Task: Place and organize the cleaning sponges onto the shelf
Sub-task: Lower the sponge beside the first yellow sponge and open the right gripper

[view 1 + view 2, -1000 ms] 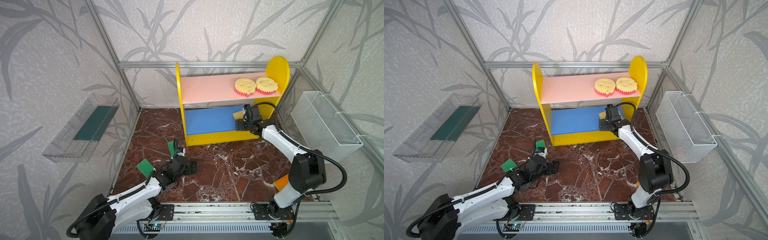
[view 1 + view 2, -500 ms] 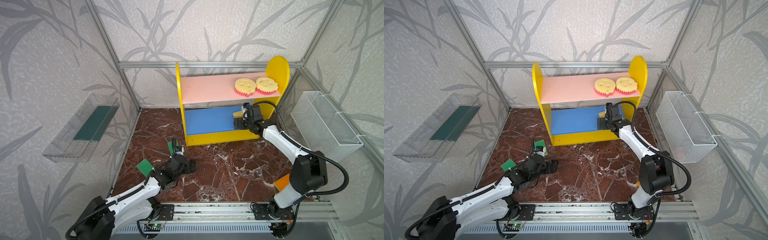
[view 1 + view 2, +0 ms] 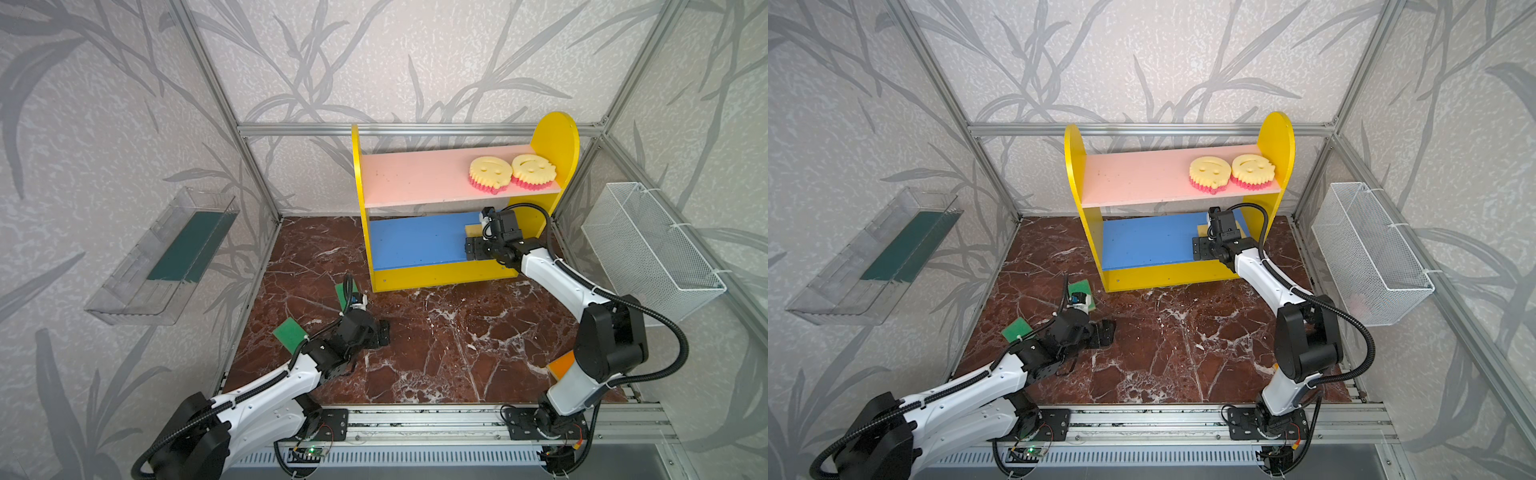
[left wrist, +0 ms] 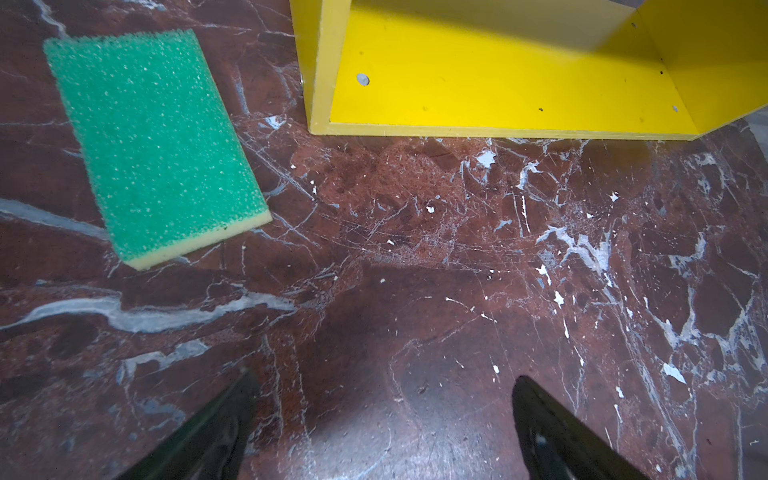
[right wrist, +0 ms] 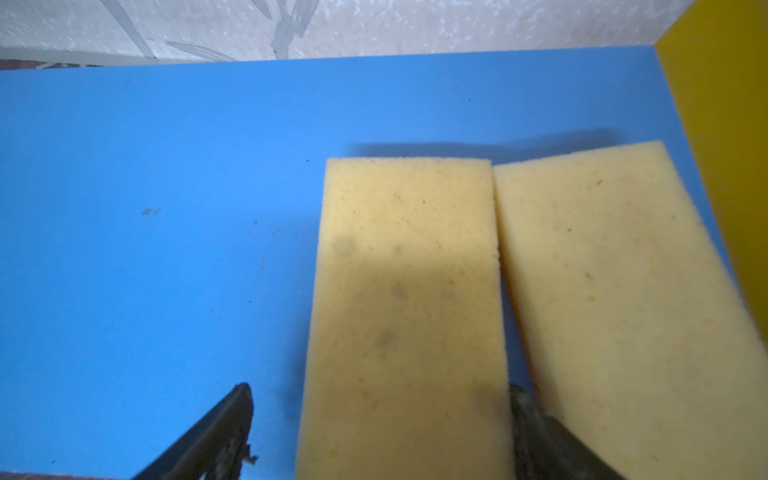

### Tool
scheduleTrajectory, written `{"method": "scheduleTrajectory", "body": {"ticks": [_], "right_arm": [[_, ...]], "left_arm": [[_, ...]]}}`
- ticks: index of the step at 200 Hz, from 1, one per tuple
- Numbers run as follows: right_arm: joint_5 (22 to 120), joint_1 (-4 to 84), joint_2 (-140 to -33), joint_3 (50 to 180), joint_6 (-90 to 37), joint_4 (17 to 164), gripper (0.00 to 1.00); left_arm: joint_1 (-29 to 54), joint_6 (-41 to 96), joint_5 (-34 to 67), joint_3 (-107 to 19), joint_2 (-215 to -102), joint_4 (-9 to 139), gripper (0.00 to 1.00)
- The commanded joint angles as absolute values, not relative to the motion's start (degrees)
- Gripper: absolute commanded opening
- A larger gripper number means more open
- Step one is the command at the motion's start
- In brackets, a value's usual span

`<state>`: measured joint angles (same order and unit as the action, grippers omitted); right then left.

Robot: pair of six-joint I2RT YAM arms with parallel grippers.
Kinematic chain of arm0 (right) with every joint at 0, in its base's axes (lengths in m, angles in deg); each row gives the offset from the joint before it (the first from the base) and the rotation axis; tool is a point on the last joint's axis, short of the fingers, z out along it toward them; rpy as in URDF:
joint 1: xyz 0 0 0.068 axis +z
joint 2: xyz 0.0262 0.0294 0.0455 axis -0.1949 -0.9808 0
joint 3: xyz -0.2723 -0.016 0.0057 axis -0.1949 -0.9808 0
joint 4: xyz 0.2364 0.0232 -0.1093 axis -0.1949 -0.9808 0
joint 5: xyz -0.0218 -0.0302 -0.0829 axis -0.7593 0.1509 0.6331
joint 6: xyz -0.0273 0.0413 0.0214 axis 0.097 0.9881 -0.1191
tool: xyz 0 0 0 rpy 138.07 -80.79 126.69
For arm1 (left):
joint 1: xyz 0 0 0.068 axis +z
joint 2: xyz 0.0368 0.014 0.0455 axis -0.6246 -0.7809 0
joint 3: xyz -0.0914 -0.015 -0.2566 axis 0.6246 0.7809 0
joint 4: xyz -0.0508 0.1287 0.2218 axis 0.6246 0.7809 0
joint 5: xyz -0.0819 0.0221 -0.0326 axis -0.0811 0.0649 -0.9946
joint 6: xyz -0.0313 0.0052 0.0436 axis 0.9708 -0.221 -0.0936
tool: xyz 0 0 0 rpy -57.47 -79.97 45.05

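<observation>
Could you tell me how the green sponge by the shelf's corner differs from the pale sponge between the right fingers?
The green sponge has a green face over a yellow base; the pale sponge shows plain foam. The green sponge lies on the floor, the pale sponge on the blue board. The pale sponge sits between the fingers of the right gripper; the green sponge lies aside from the left gripper. Both are rectangular.

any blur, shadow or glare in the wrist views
Right wrist view: shadow dims the near half of the pale sponge inside the open right gripper; the second pale sponge smears toward the frame edge. Left wrist view: the green sponge is crisp; the floor shows a dark shadow and pale sheen by the blurred left gripper.
</observation>
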<state>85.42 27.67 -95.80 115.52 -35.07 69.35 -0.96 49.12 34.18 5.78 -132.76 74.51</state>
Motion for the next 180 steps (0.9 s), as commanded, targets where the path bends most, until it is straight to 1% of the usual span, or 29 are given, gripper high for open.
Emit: {"method": "scheduleTrajectory", "body": {"ticks": [1, 42, 98, 160, 175, 180], "right_arm": [[86.55, 27.41, -96.22, 117.37, -35.63, 69.89, 0.87], [86.81, 27.41, -97.95, 117.63, -36.11, 69.76, 0.79], [91.38, 27.33, -97.13, 117.39, -37.16, 69.36, 0.79], [90.48, 27.15, -96.9, 117.57, -37.06, 69.32, 0.79], [88.82, 27.15, -96.93, 117.31, -37.2, 69.58, 0.83], [88.3, 27.15, -95.16, 117.11, -37.17, 69.69, 0.85]], "left_arm": [[-0.63, 48.6, 34.24, 4.22, -133.2, 74.43, 0.97], [-0.46, 48.78, 34.21, 4.56, -133.47, 74.21, 0.97], [-0.37, 49.11, 34.13, 4.73, -133.32, 74.19, 0.97], [-0.28, 49.31, 34.17, 5.29, -132.87, 74.29, 0.97], [-0.28, 49.45, 34.12, 5.23, -132.74, 74.21, 0.97], [-0.29, 49.4, 34.07, 5.3, -132.7, 74.22, 0.97]]}}
